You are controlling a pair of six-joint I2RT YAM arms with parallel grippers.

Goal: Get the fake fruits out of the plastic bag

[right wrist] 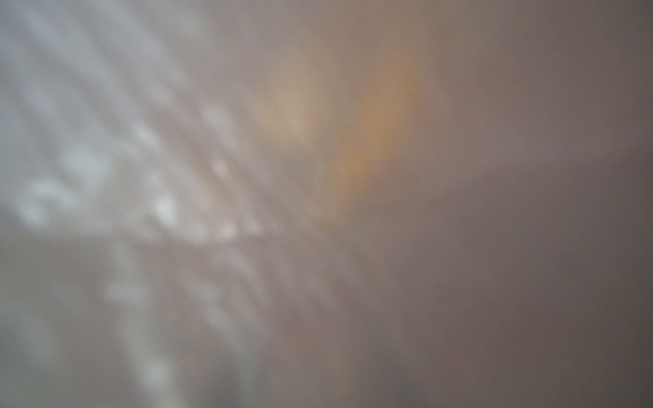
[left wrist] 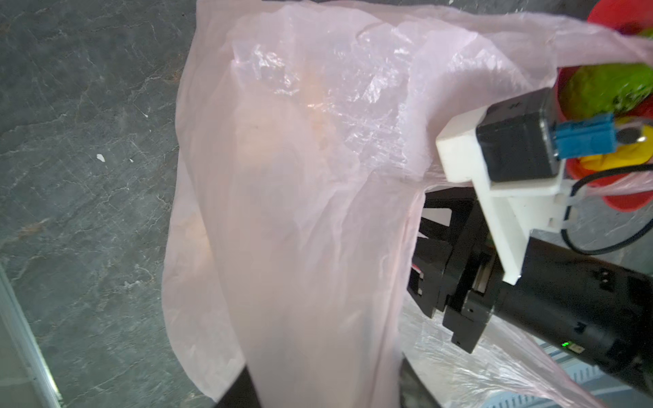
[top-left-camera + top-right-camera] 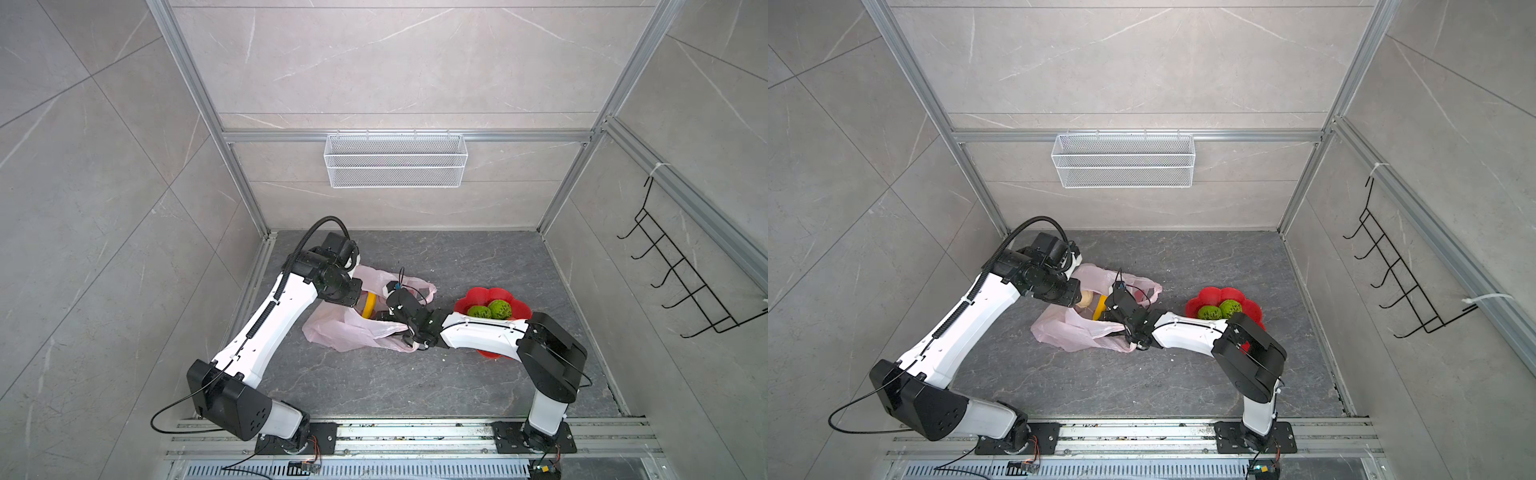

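Note:
The pale-pink plastic bag (image 3: 353, 332) lies crumpled on the dark floor, left of centre in both top views. Through its mouth show a yellow banana (image 3: 368, 309) and a cream lump (image 3: 1086, 300). Two bumpy green balls (image 3: 478, 311) (image 3: 500, 308) rest on the red flower plate (image 3: 473, 294). My left gripper (image 2: 323, 388) hovers over the bag's far side, its dark fingers (image 2: 238, 390) apart with bag film draped between them. My right gripper (image 3: 384, 316) reaches into the bag mouth; film hides its fingertips, and the right wrist view is only a blur of film.
A white wire basket (image 3: 395, 160) hangs on the back wall. A black hook rack (image 3: 681, 274) is fixed to the right wall. Aluminium rails (image 3: 415, 432) run along the front edge by both arm bases. The right forearm lies over the plate's near side.

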